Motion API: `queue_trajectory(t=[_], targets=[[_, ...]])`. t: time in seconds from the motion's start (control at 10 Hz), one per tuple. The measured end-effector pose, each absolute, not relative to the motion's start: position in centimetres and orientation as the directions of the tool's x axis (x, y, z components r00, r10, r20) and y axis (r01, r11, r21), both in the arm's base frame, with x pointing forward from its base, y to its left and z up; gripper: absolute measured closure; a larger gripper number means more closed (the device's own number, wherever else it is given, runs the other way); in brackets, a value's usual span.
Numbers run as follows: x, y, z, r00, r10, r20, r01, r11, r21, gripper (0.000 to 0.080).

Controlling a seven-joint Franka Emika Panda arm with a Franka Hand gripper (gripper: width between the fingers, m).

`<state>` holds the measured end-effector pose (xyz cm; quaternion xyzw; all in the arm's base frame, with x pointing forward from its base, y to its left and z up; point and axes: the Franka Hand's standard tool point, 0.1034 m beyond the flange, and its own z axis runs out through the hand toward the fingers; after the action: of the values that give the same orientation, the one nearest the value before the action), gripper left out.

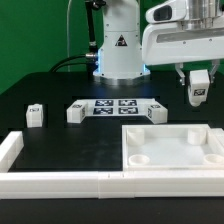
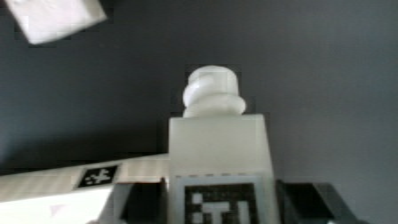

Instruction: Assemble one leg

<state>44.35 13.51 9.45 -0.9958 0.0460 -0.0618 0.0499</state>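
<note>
The gripper (image 1: 198,90) is holding a leg (image 2: 221,140) above the table (image 1: 60,150), jaws clamping its sides, apparently just beyond the panel (image 1: 172,156).

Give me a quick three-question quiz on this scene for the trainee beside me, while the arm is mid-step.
1. True or false: the gripper is empty.
2. How many legs rest on the table in the exterior view? A) one B) three C) five
3. Fill in: the white panel lies toward the exterior view's ____.
Key: 1. False, it is shut on a leg. 2. B, two on one side of the marker board and one on the other. 3. right.
</note>
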Motion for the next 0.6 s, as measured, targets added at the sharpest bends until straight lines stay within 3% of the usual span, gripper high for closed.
queue_trajectory(t=[0.2, 0.4, 0.6], targets=[[44.4, 14.8, 9.7, 0.936, -0.088, 0.342, -0.039, -0.988, -0.147, 0.0509], [45.5, 14.4, 9.4, 0.914, 0.002, 0.405, 0.050, -0.993, -0.109, 0.0509], [47.5, 13.4, 10.8, 0.911, 0.070, 0.406, 0.109, -0.991, -0.073, 0.0509]])
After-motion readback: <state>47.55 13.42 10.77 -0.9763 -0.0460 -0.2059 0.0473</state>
